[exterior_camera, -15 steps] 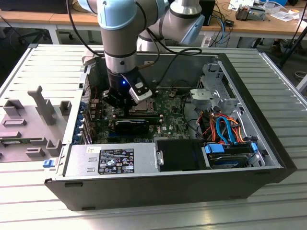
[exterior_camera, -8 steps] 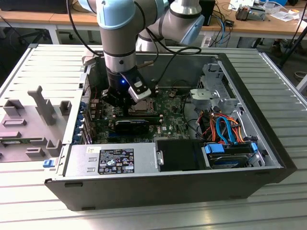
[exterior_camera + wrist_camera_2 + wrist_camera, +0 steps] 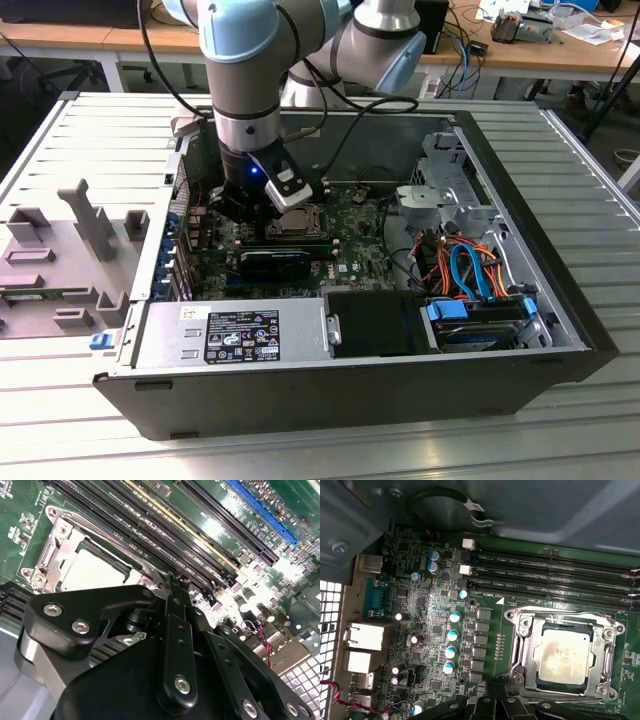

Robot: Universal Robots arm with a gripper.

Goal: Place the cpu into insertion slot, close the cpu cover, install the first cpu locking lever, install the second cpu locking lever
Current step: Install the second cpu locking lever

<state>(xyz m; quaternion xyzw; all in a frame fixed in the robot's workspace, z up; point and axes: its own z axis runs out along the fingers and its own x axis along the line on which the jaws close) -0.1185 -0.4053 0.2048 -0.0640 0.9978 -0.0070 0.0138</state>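
Observation:
The cpu (image 3: 564, 655), a dull silver square, lies in the insertion slot (image 3: 600, 652) on the green motherboard. The cpu cover (image 3: 522, 647), a silver frame, is folded down around the cpu's edges. In the second wrist view the cpu (image 3: 92, 572) and cover (image 3: 57, 555) sit just beyond my gripper (image 3: 175, 582), whose black fingers meet, shut on nothing I can see. In the first wrist view the gripper (image 3: 497, 704) stands at the socket's corner. In the exterior view my gripper (image 3: 245, 205) hangs low inside the case, just to the exterior view's left of the socket (image 3: 296, 222).
Long black memory slots (image 3: 555, 572) run beside the socket. A black memory module stands in front of it. The power supply (image 3: 230, 335) and a drive bay with coloured cables (image 3: 470, 290) fill the case's near side. Grey fixtures (image 3: 60, 250) stand on the table.

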